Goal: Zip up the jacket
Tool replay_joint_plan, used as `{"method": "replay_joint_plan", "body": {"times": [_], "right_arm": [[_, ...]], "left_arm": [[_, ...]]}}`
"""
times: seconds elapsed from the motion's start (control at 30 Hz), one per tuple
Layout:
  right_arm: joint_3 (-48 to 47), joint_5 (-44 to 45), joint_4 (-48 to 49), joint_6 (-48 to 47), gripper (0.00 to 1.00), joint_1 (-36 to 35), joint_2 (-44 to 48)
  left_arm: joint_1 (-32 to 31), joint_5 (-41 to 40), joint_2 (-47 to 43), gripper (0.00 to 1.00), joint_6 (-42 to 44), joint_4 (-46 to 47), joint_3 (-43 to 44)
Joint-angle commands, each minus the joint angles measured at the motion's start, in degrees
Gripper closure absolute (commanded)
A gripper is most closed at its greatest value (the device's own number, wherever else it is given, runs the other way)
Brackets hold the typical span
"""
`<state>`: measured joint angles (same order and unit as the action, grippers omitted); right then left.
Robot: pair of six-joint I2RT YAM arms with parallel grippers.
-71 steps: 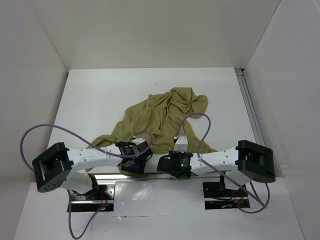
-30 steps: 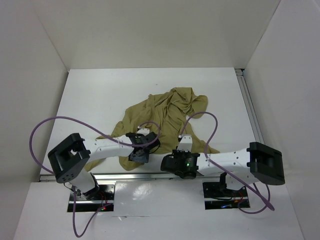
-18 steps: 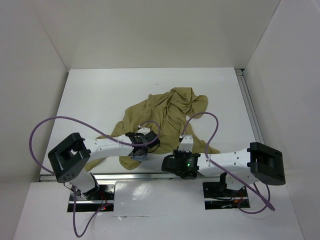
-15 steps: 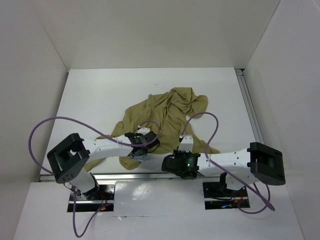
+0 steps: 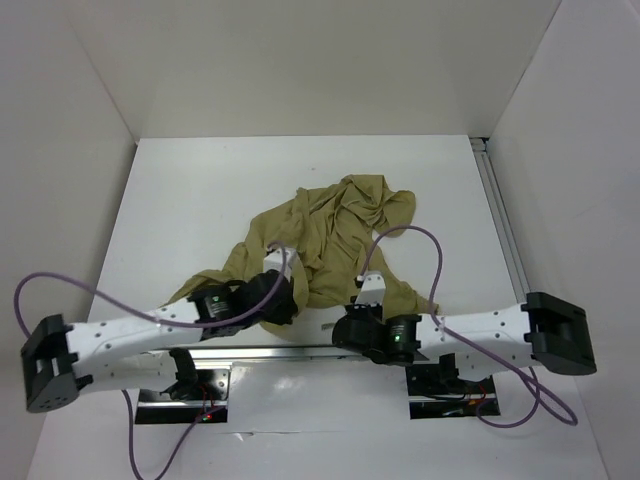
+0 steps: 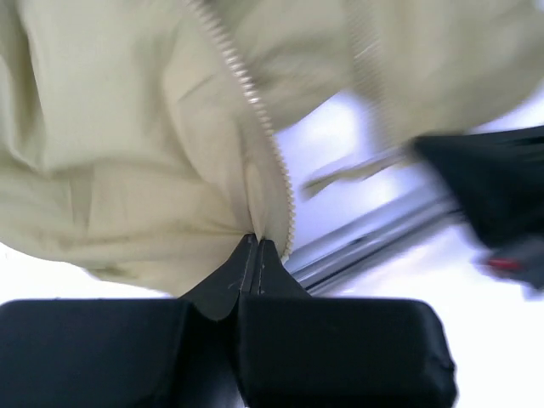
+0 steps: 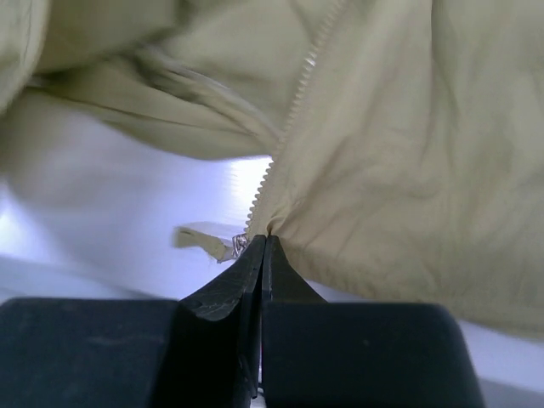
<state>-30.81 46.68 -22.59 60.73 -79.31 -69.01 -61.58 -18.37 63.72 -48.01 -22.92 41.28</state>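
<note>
Left pincer (image 6: 257, 245), newly shut, clenches the jacket (image 6: 127, 127) at its zipper edge (image 6: 259, 115); my right pincer (image 7: 265, 240) pinches too, so aligning follows.

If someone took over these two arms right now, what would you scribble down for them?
Left gripper: shut, pinching the jacket edge beside a row of zipper teeth.
Right gripper: shut on another toothed edge, near a small metal piece.
Jacket: crumpled on the table, its near edge at both grippers.
Done: both edges gripped.
Left: join the halves, pull the zipper up.
</note>
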Motion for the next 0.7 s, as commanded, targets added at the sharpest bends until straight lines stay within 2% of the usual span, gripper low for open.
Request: {"method": "replay_joint_plan", "body": {"times": [0.0,0.07,0.23,0.43,0.57,0.67], "right_arm": [[2.4,1.9,16.7,-13.5,1.0,-1.2,6.2],[3.1,1.3,21.2,-17.1,1.0,-1.2,9.1],[0.3,2.1,23.0,-23.1,1.0,-1.9,9.1],[0.3,4.7,37.2,-35.4,1.0,-5.7,10.4],[0.9,5.9,43.1,-38.8,1.0,-6.2,9.8],[-1.0,7.9,40.6,-37.7,1.0,-6.2,8.3]], "left_arm": [[0.1,1.0,-9.6,1.0,6.3,8.8,-2.6],[0.1,2.1,-13.8,1.0,7.7,12.4,-4.8],[0.1,2.6,-24.4,1.0,10.4,16.2,-9.2],[0.1,2.7,-33.0,1.0,12.2,24.7,-15.0],[0.1,1.2,-33.0,1.0,13.6,26.8,-14.3],[0.1,-2.9,-28.3,0.98,12.1,19.9,-8.9]]}}
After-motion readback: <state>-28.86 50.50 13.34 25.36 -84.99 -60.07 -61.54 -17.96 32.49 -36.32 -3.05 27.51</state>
